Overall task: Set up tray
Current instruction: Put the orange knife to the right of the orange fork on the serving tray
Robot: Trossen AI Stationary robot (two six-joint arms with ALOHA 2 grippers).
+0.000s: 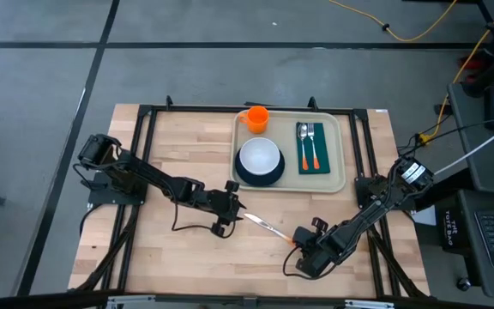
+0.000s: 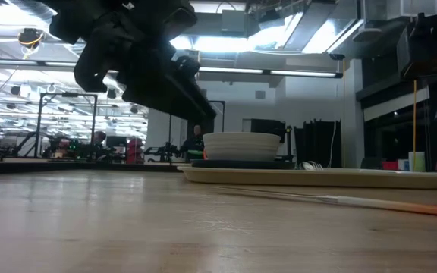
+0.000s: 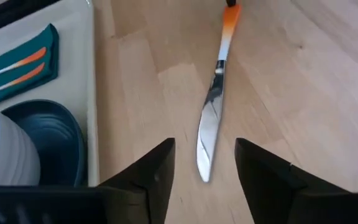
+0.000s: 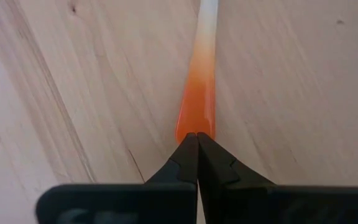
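Observation:
A table knife with a silver blade and an orange handle lies flat on the wooden table, on the near side of the beige tray. My left gripper is open and hovers above the table; its fingers are well above the blade's tip without touching it. My right gripper is shut at the free end of the orange handle. The tray holds an orange cup, a white bowl on a dark teal plate, and a green napkin with a fork and spoon. My right gripper has its shut fingertips against the free end of the knife's orange handle, coming along the knife's length from the table's near right. The tips hide the very end, so whether any of it is pinched cannot be told. The knife lies flat on the table.
The black frame rails run along the table's edges. Bare wood lies on the near side of the tray and to its left. Cables trail over the floor on the far right.

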